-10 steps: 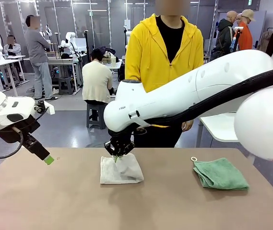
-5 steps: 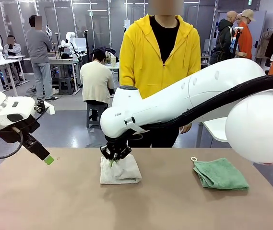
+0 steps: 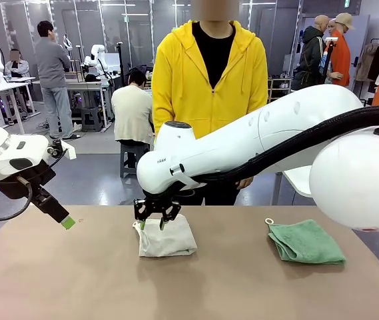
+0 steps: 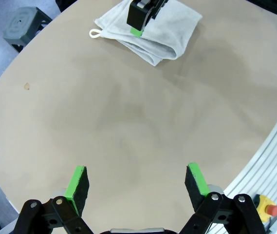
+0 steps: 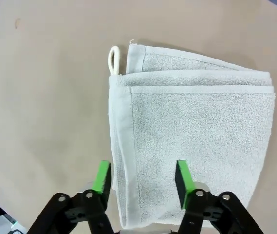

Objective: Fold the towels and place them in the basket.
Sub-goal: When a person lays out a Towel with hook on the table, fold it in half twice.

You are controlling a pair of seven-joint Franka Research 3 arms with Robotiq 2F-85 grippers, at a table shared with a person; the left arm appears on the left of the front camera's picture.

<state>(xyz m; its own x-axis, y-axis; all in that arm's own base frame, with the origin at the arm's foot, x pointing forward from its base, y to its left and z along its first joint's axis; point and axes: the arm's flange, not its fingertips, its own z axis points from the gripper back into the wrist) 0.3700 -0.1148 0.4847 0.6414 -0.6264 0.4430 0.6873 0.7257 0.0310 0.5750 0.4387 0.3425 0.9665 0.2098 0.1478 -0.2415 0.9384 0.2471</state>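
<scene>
The right pincer (image 3: 154, 220) hangs at centre-left of the front frame, above the left part of the folded cream towel (image 3: 168, 237), its fingers spread and gripping nothing. In the right wrist view the same pincer (image 5: 141, 179) stands with its green pads apart over the lower left part of the cream towel (image 5: 192, 136), which lies folded in layers on the tan surface (image 5: 41, 107), its small white loop (image 5: 114, 59) sticking out at the upper left corner. The mint green towel (image 3: 306, 242) lies folded at the right of the front frame, well apart from the cream one, with its white loop (image 3: 269, 221) at its upper left corner. The left pincer (image 3: 67, 222) hovers at the left of the front frame above the surface (image 3: 76, 280); in the left wrist view this pincer (image 4: 138, 181) is spread wide and empty at the bottom, with the cream towel (image 4: 170, 34) at the top. A person in a yellow hoodie (image 3: 209, 73) stands behind the surface at the top centre
</scene>
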